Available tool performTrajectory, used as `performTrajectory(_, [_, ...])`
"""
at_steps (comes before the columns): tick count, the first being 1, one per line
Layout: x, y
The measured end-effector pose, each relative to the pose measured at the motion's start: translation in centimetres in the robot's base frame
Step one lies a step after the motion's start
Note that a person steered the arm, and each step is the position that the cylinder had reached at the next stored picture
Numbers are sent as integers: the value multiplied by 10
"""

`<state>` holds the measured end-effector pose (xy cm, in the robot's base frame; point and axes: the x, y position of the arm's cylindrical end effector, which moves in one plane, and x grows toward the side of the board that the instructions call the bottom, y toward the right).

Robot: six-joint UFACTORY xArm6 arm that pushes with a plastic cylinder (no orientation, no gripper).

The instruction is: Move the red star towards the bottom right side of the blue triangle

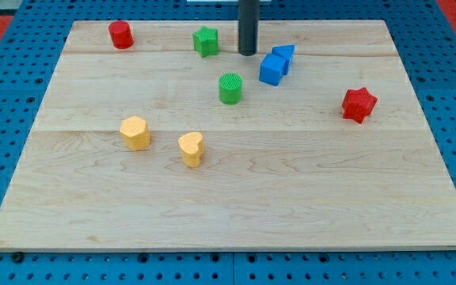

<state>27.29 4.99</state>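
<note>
The red star (359,104) lies on the wooden board (228,206) at the view's right. The blue triangle (284,54) sits near the view's top, right of centre, with a blue cube (272,70) touching its lower left side. The red star is well to the lower right of the blue triangle, apart from it. My tip (248,52) stands near the view's top centre, just left of the blue triangle and blue cube, touching no block.
A green star (206,41) lies left of my tip. A green cylinder (230,89) sits below it. A red cylinder (120,35) is at the top left. A yellow hexagon (135,133) and a yellow heart (191,149) lie at left centre.
</note>
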Motion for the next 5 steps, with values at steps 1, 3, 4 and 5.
performTrajectory(1, [0, 64])
performTrajectory(3, [45, 155])
performTrajectory(4, [80, 226])
performTrajectory(5, [128, 225])
